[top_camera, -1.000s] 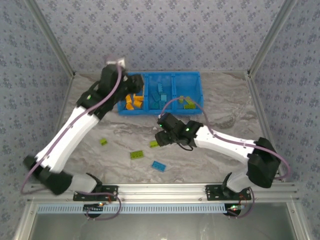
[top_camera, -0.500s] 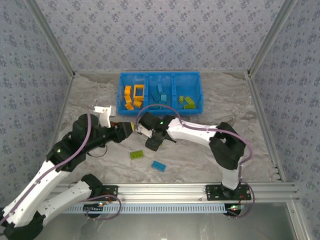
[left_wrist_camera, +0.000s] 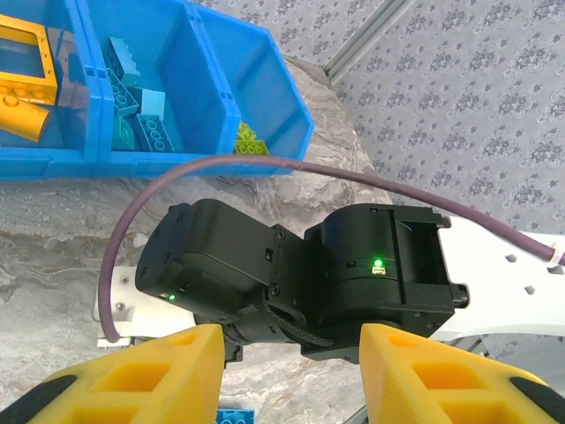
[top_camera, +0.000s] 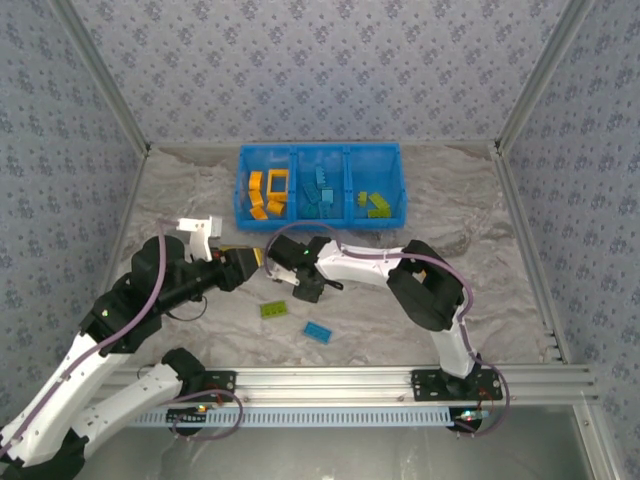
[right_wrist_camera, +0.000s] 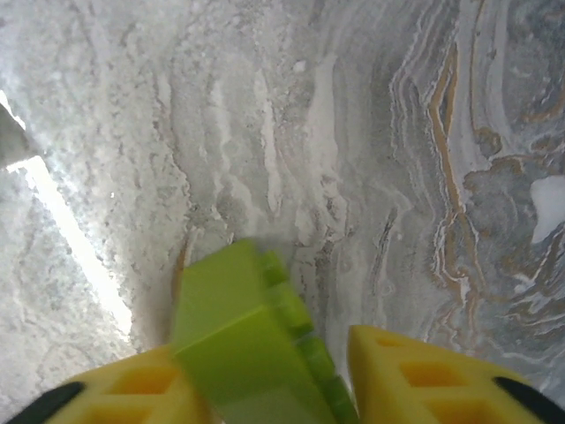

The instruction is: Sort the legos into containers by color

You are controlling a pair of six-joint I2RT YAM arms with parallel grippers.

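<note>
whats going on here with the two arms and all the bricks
Two robot arms are sorting toy bricks by colour into a blue bin. The right end effector is closing on a lime green brick over the table. The left end effector is open and empty, close to the right arm's wrist. The bin holds orange bricks, blue bricks and green bricks in separate compartments. A loose green brick and a loose blue brick lie on the table.

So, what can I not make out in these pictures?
- Right wrist view: green brick blurred, cut off below; whether the right claw grips it is unclear.
- Top view: that claw's tips hidden under its wrist.
- Left wrist view: blue brick cut off by the bottom edge.
</note>
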